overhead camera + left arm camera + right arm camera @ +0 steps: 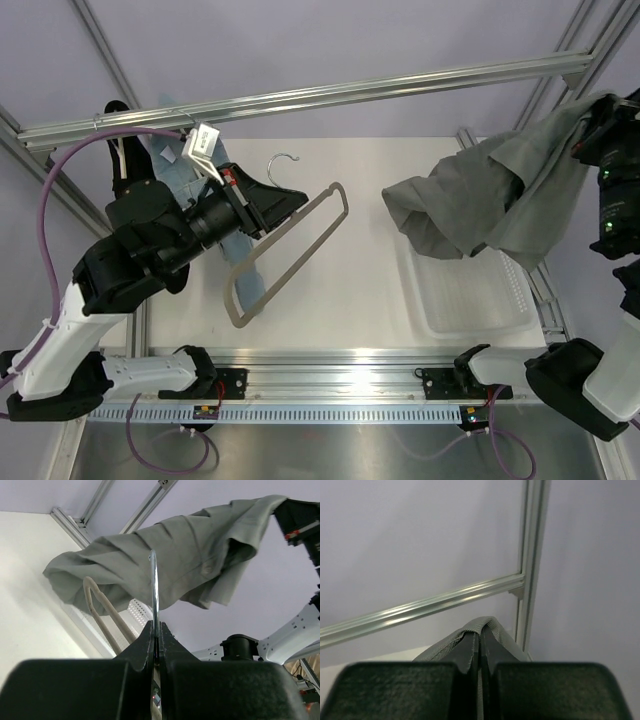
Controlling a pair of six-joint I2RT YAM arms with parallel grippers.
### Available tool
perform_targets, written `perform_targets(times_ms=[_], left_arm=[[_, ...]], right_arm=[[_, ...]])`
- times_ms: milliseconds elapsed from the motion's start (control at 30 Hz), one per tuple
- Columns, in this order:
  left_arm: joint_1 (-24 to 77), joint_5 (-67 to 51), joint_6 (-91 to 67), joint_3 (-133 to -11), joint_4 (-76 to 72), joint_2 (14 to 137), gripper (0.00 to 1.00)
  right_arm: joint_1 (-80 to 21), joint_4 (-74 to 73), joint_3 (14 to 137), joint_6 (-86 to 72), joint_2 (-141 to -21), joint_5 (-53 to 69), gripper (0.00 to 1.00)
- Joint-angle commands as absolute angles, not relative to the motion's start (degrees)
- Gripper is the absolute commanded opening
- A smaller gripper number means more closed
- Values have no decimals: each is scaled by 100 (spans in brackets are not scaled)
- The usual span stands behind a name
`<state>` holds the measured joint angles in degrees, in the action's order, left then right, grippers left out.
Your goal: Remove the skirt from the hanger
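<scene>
Two arms were in view; all positions below are referenced to the hanger (237, 318). The hanger, a thin grey-taupe triangular outline with a metal wire hook (285, 160), was tilted over the counter (350, 290) with its hook end on the far side. Whether its near corner touched the counter could not be determined.

The left gripper (285, 200) was positioned at the neck of the hanger. In the left wrist view, its jaws were fully closed on the wire of the hook, with no gap visible on either side of the wire.

The skirt (470, 200), of dark grey pleated fabric, was located to the right of the hanger, well apart from it and touching no part of it. It hung bunched in the air, its upper end at the right gripper (480, 639) and its lower folds on the side nearer the hanger. In the right wrist view, the jaws were pressed tight together on a ridge of skirt fabric, which stood up between the fingertips.

A white ribbed tray (470, 310) lay on the counter to the right of the hanger, below the skirt. Light blue jeans (250, 282) showed through the hanger outline and extended to its left under the left arm. A white tag (200, 143) was just left of the hook. An aluminium rail (400, 88) ran across beyond the hanger.
</scene>
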<state>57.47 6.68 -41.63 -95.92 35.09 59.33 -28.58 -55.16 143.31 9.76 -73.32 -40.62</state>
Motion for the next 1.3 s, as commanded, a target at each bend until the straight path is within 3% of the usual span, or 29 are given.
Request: perform_targets(times_ms=[0, 233, 367, 567, 933, 1267], left_arm=[[5757, 703, -4131, -9510, 3147, 6003, 0], [5757, 712, -4184, -9361, 3006, 6012, 0], [5757, 677, -4227, -9352, 2971, 6047, 0], [5766, 624, -4263, -9316, 2944, 6065, 0], [5757, 712, -4280, -9211, 2997, 5871, 0], [5757, 703, -4298, -9097, 3050, 5792, 0]], right_arm=[[-2813, -4281, 14431, 1607, -7111, -4676, 0], [-2813, -4833, 13765, 1047, -6742, -4474, 0], [-2804, -4712, 11793, 485, -6136, -3974, 0], [-2804, -4474, 10276, 0, -5687, -3376, 0], [-2734, -4702, 11207, -35, -6144, -3462, 0], [-2216, -4500, 8668, -544, -5064, -3823, 0]])
